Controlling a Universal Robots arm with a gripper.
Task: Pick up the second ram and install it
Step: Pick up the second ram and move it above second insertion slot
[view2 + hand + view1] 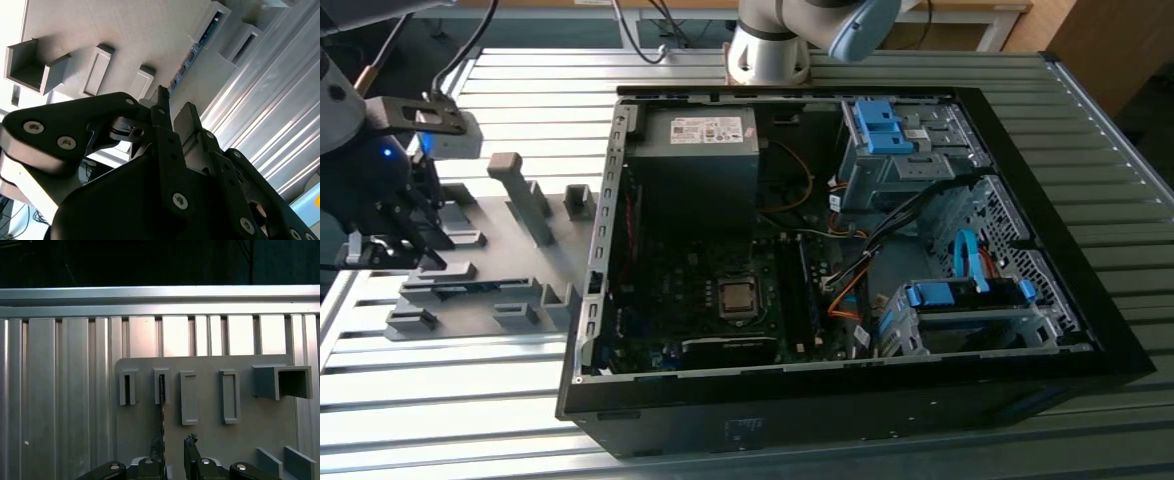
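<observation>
Second ram [161,410]: standing on edge in a slot of the grey fixture plate [210,440], in the first wrist view
Gripper [173,441]: jaws apart, empty, the ram between them, just beside one finger
Risk: if you close lopsided, you could tilt or jam it in the slot
Writing: power supply label [703,128], print unreadable

Light is washing the table [534,75] slats pale in the exterior view; the case [881,400] interior is lying in shadow. Slats are glaring white in the second wrist view. Beyond the table edge, the first wrist view is going black.
</observation>
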